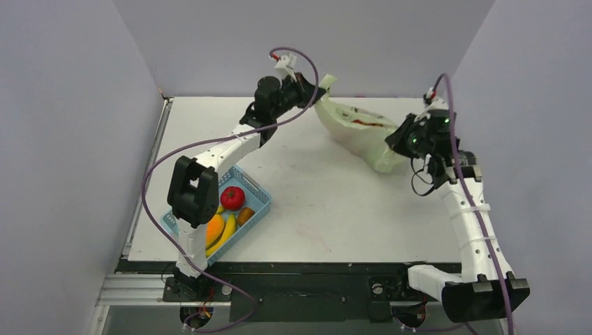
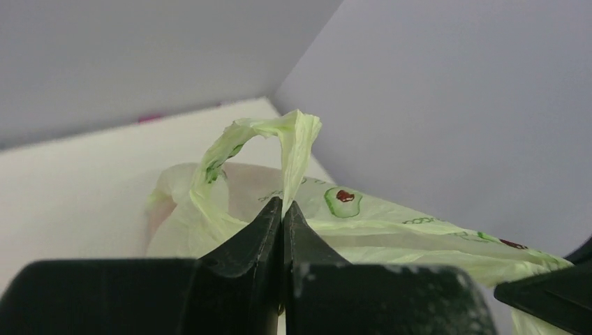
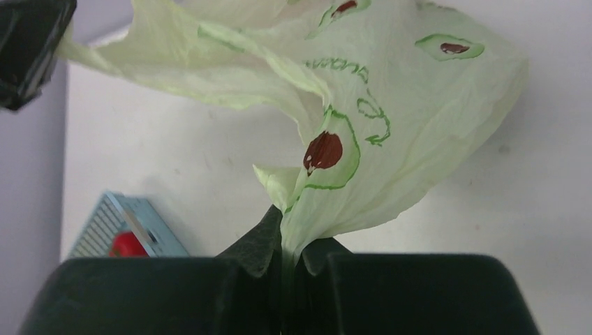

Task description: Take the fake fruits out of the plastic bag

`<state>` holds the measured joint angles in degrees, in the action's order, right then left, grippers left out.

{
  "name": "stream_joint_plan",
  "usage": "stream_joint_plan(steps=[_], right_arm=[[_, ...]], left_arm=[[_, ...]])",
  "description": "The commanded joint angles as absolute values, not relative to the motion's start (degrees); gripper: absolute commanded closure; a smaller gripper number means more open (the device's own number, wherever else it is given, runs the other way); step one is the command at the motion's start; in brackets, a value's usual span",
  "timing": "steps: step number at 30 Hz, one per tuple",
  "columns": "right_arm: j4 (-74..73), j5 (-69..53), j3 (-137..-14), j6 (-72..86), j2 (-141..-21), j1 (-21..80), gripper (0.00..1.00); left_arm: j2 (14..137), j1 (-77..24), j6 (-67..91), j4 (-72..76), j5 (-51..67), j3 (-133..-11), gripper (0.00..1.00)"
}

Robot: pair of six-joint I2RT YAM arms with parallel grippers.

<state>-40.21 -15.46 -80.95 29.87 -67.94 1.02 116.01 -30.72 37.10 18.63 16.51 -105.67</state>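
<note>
The plastic bag (image 1: 356,132) is hanging stretched between the two arms over the far right part of the table (image 1: 314,209), its belly sagging toward the tabletop, though the pictures do not show whether it is touching; the left gripper (image 2: 283,206) is pinching one of the tie handles at the far end, jaws pressed together on the thin film; the right gripper (image 3: 283,223) is pinching a corner of the bag at the nearer, right end, jaws likewise closed on the plastic. A reddish shape, part of the bag's print (image 1: 368,123), is showing on the translucent side, and the fake fruits are apparently no longer inside; none of them is lying out on the table. Near the left, well apart from the bag, the blue basket (image 1: 258,202) is holding a red tomato (image 1: 232,198) and yellow bananas (image 1: 225,227). By this reading the bag is gripped and emptying it is already done.
</note>
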Motion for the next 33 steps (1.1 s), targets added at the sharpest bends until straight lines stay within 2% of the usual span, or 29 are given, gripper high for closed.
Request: stream_joint_plan(steps=[1, 4, 7, 12, 13, 15, 16, 18, 24, 28, 30, 33], right_arm=[[-35.46, -7.91, -66.4, 26.42, -59.82, 8.38, 1.0], [-33.66, -8.54, -56.56, 28.66, -56.04, 13.73, 1.0], [-33.97, -6.36, -51.38, 30.11, -51.69, 19.3, 0.95], [-34.61, -4.28, -46.65, 33.89, -48.16, 26.83, 0.9], [-34.71, -3.81, -45.39, 34.17, -47.57, 27.52, 0.89], [-34.4, -2.99, -43.31, 34.91, -47.11, 29.61, 0.87], [-34.12, -2.68, -42.57, 35.34, -47.11, 30.01, 0.87], [-33.37, -2.38, -39.93, 36.22, -47.22, 31.18, 0.87], [-30.44, -2.02, -36.33, 38.52, -45.99, 33.82, 0.86], [-29.44, -2.6, -35.81, 39.11, -45.85, 34.29, 0.86], [-29.4, -2.65, -35.96, 39.07, -45.88, 34.43, 0.86], [-29.46, -2.54, -36.11, 38.77, -45.89, 34.75, 0.86]], left_arm=[[111.39, -29.46, 37.39, 25.79, 18.79, -89.58, 1.0], [107.81, -28.35, 38.49, 30.39, 19.53, -79.2, 1.0], [103.1, -27.6, 38.81, 32.46, 20.69, -69.96, 1.0], [97.88, -26.22, 37.12, 28.8, 22.49, -63.25, 0.99], [96.47, -25.99, 37.05, 28.01, 22.54, -62.56, 0.97], [94.47, -25.34, 37.26, 27.42, 22.86, -60.64, 0.87], [93.29, -25.01, 37.29, 27.2, 22.85, -59.68, 0.77], [91.72, -24.81, 36.4, 25.58, 23.13, -59.15, 0.66], [84.98, -26.21, 28.72, 14.76, 21.89, -59.12, 0.53], [82.48, -30.49, 21.59, 4.52, 11.67, -63.0, 0.5], [83.47, -33.28, 18.85, -1.05, 2.51, -66.69, 0.5], [85.92, -35.16, 17.98, -5.42, -2.73, -71.75, 0.5]])
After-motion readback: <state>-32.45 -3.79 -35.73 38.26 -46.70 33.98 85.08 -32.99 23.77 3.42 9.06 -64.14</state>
